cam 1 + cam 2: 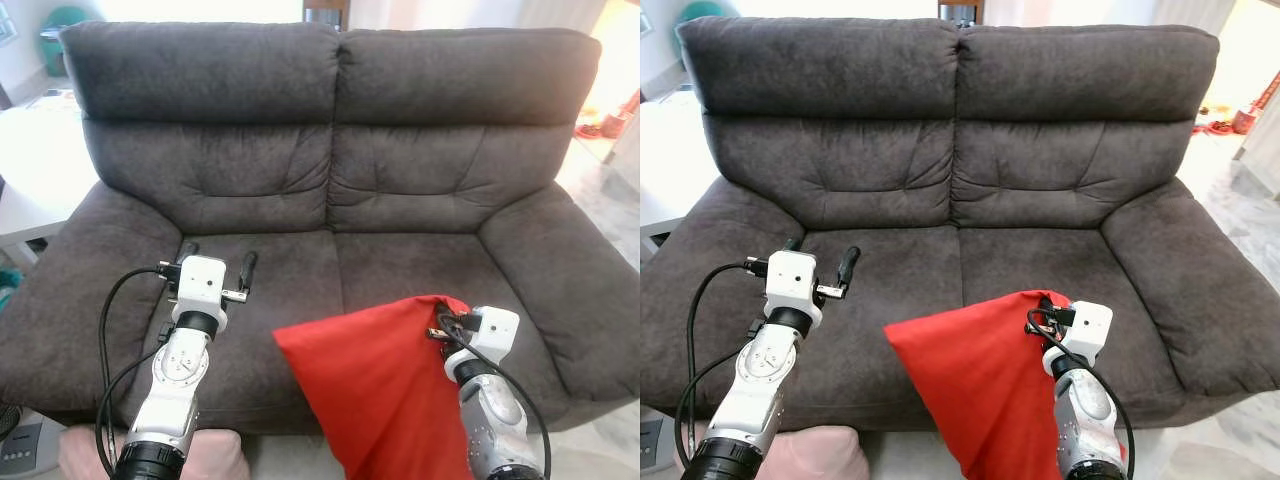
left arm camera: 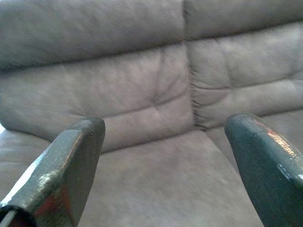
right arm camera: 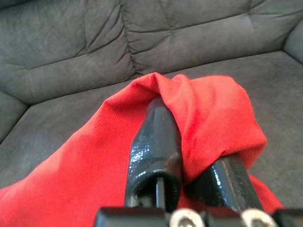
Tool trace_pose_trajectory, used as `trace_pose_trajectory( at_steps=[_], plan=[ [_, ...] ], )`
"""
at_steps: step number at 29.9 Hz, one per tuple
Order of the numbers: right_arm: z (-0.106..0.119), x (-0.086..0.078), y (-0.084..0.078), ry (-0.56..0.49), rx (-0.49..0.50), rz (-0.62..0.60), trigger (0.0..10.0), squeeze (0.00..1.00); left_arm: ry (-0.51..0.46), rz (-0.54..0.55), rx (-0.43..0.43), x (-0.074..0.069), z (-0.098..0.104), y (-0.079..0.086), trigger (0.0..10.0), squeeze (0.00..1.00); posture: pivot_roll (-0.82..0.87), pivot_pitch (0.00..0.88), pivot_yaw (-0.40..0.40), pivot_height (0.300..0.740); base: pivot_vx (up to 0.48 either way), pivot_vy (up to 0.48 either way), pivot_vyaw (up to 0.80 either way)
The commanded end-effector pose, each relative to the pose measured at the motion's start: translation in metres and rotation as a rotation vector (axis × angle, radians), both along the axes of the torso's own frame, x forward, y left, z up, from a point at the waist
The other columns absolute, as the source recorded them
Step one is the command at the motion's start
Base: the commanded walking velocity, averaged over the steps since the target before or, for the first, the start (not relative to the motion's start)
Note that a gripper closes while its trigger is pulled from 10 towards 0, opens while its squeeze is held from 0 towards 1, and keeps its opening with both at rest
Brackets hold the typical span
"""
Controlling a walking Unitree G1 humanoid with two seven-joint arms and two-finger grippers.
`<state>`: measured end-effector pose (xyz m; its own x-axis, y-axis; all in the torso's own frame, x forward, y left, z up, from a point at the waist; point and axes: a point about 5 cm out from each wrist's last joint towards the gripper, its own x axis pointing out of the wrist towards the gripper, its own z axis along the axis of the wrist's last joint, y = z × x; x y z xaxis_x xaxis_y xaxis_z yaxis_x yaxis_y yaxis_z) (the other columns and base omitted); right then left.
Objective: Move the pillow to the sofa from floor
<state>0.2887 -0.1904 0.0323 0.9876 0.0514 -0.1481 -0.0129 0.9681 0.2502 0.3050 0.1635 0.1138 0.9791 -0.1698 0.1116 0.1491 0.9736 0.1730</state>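
Note:
A red pillow (image 1: 375, 385) hangs in front of the dark grey sofa (image 1: 330, 170), its top corner over the front edge of the right seat cushion. My right gripper (image 1: 440, 322) is shut on that corner, and the red cloth (image 3: 208, 113) bunches between and over its black fingers (image 3: 156, 142). Over the left seat cushion, my left gripper (image 1: 215, 262) stands open with nothing between its fingers (image 2: 71, 165).
A pink soft thing (image 1: 205, 455) lies on the floor by the sofa's front left. A white table (image 1: 30, 170) stands to the left of the sofa. Bright tiled floor (image 1: 610, 190) shows at the right, with red items (image 1: 605, 125) beyond the armrest.

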Motion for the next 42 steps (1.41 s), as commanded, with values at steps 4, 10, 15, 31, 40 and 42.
trace_pose_trajectory(
  at_steps=[4,10,15,31,40,42],
  plan=[
    [0.031,0.020,0.012,-0.139,-0.045,0.118,10.0,0.00,0.181,-0.229,0.028,-0.012,-0.018,0.006,10.0,0.00,0.13,0.000,-0.049,0.740,0.000,0.000,0.00],
    [0.034,0.018,0.020,-0.155,-0.107,0.259,10.0,0.00,0.324,-0.416,0.108,-0.031,-0.033,0.014,10.0,0.00,0.14,0.000,-0.049,0.740,0.000,0.000,0.00],
    [0.032,0.012,0.021,-0.133,-0.188,0.435,10.0,0.00,0.406,-0.497,0.162,-0.038,-0.037,0.024,10.0,0.00,0.14,0.001,-0.053,0.740,0.000,0.000,0.00],
    [0.035,-0.021,0.036,-0.053,-0.284,1.014,10.0,0.00,0.582,-0.711,0.600,-0.064,-0.066,0.043,10.0,0.00,0.13,0.000,-0.051,0.740,0.000,0.000,0.00],
    [0.036,-0.040,0.025,0.050,-0.315,1.198,10.0,0.00,0.581,-0.742,0.684,-0.070,-0.072,0.049,10.0,0.00,0.13,0.000,-0.050,0.740,0.000,0.000,0.00],
    [0.037,-0.043,0.023,0.058,-0.320,1.225,10.0,0.00,0.575,-0.745,0.687,-0.070,-0.073,0.048,10.0,0.00,0.13,0.000,-0.051,0.740,0.000,0.000,0.00]
  ],
)
